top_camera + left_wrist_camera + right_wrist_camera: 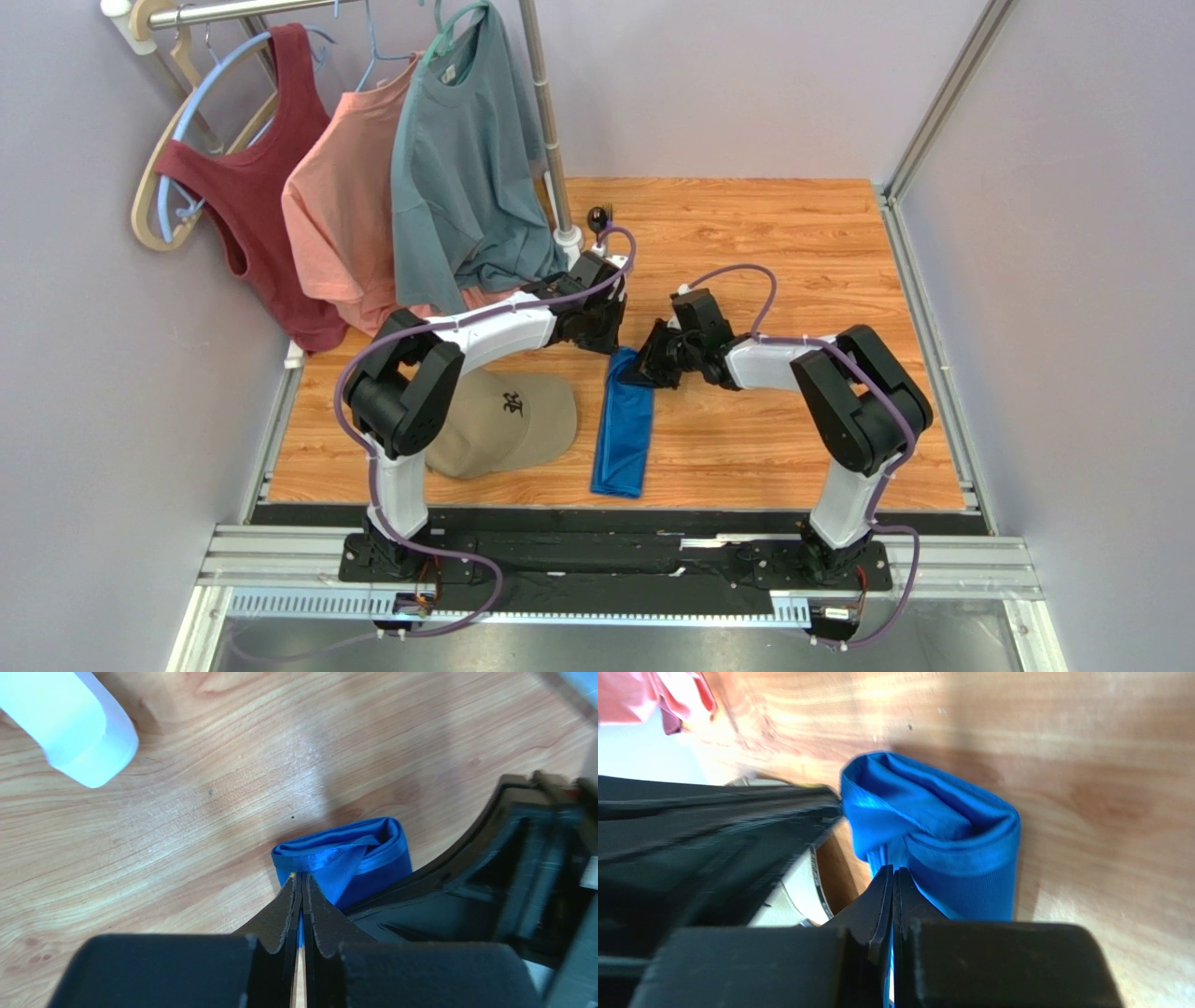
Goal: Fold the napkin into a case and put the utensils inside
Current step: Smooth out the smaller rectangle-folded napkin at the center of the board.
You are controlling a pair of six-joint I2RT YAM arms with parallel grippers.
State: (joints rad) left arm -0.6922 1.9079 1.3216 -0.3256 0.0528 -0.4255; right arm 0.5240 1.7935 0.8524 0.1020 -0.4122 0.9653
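The napkin (623,434) lies on the wooden table as a narrow, long bright-blue case running toward the near edge. Both grippers meet at its far end. My left gripper (606,336) is shut on the napkin's open end (351,855), with blue cloth pinched between its fingertips (302,878). My right gripper (643,371) is shut on the other side of the same end (948,836), blue showing between its jaws (892,873). Held up by the two grippers, the mouth of the case gapes a little. The utensils stand at the back, by the rack pole's white base.
A tan cap (508,417) lies just left of the napkin. A clothes rack pole (547,112) stands at the back left with a grey-teal T-shirt (456,168) and two other tops hanging; its white base (70,721) is near my left gripper. Walls close both sides.
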